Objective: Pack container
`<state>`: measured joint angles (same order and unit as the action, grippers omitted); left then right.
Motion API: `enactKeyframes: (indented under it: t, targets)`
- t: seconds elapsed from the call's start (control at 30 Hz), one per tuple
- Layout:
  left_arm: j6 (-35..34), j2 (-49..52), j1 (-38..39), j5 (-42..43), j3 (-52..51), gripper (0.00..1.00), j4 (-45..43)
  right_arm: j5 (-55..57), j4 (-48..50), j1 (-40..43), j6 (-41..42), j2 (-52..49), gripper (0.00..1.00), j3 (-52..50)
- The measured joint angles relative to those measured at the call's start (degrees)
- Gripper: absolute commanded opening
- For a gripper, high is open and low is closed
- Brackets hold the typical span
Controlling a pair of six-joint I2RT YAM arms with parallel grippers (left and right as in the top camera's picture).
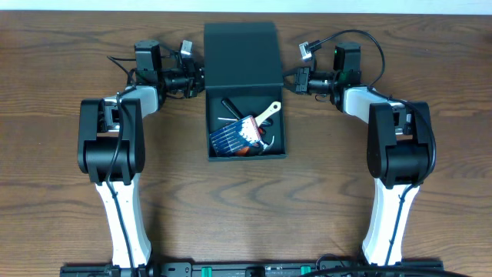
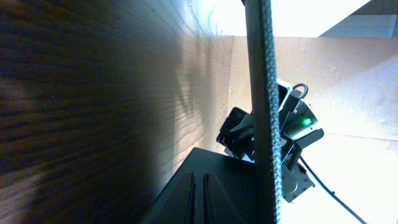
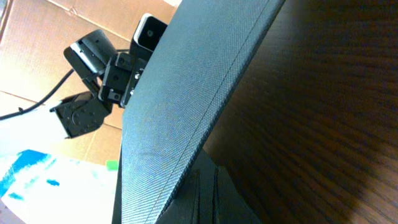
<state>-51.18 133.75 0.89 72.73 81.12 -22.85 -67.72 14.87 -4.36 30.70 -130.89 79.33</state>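
So the container (image 1: pixel 246 157) sits open mid-table between the arms, already loaded with a blue screwdriver case (image 1: pixel 234 137), a paintbrush (image 1: pixel 265 115) and some dark bits. The lid (image 1: pixel 242 50) is flipped back, so I'd guess closing it is what's left. The left gripper (image 1: pixel 197 79) and right gripper (image 1: pixel 295 80) flank the lid, fingers pressed together, pinching nothing I can see.

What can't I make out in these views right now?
- Overhead: whether the left gripper and right gripper touch the lid of the container; dark on dark.
- Overhead: the red item beneath the screwdriver case and paintbrush; mostly covered, too small.
- Left wrist: container contents; out of frame, the lid's edge crosses the view.
- Right wrist: contents; the lid fills part of the view.
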Motion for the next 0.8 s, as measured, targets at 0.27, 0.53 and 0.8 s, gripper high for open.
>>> enactKeyframes:
  t: [0.27,0.53,0.8]
  targets:
    - [0.96,0.00,0.02,0.02,0.02,0.05,-1.51,0.00,0.94,0.00,-3.87,0.00,0.01,0.00]
    - [3.76,0.00,0.00,0.42,0.02,0.06,-1.73,0.13,7.93,0.00,-7.26,0.00,0.01,-0.13]
    - [7.39,0.00,0.02,0.44,0.22,0.05,-1.97,0.22,12.17,-0.02,-7.52,0.00,0.01,-0.24]
